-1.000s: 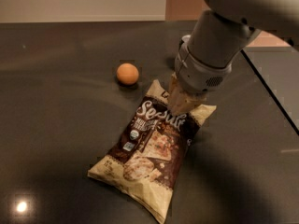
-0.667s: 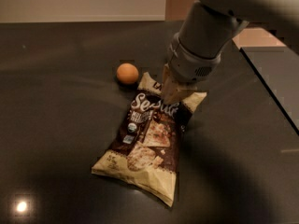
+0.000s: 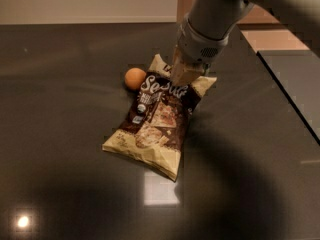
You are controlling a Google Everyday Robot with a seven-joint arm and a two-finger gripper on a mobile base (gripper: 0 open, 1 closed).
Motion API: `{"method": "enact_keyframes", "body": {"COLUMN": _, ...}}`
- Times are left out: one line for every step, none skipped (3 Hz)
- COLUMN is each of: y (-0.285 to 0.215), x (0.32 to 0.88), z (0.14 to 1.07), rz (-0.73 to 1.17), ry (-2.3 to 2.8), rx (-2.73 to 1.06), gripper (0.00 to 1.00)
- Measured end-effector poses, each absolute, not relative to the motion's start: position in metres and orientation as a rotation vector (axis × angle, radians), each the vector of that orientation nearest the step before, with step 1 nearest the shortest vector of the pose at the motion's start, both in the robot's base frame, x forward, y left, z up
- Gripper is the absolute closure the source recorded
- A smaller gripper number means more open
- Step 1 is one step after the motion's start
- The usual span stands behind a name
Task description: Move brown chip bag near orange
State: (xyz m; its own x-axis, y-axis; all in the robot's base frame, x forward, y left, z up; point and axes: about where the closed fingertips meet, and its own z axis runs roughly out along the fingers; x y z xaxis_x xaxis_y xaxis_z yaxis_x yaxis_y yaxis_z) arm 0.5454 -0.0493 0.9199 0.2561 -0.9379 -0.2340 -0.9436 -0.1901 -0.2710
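Arm (image 3: 210, 19): grey; enters from the upper right and slants down and to the left toward the middle of the counter (image 3: 60, 134); broad round wrist section just above the gripper.
Gripper (image 3: 186, 76): low over the counter, at the far end of the brown chip bag (image 3: 157, 121), just right of the orange (image 3: 134, 78).
Fingers (image 3: 182, 74): tan, pointing down; drawn together on the bag's far edge, pinching the cream-tan top seam; part of the white lettering covered.
Brown chip bag: in the middle of the counter, printed face up; long axis from far right to near left; far end under the gripper, near end flat on the counter.
Bag contents: hidden; only the chip picture on the front visible.
Orange: on the counter, just beside the bag's far left corner; touching or apart, cannot tell.
Counter: dark and glossy; bright reflections at the near left and just near of the bag's near end.
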Motion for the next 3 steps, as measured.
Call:
{"method": "enact_keyframes", "body": {"y": -0.0565, "x": 0.5726, "z": 0.9223, "rz": -0.021, "ry": 1.773, "rx": -2.099, "gripper": 0.82}}
{"method": "enact_keyframes", "body": {"y": -0.0643, "x": 0.5799, "z": 0.9157, "rz": -0.026, "ry": 1.797, "rx": -2.076, "gripper": 0.58}}
{"method": "enact_keyframes", "body": {"y": -0.0623, "x": 0.5792, "z": 0.9161, "rz": -0.026, "ry": 1.793, "rx": -2.08, "gripper": 0.36}}
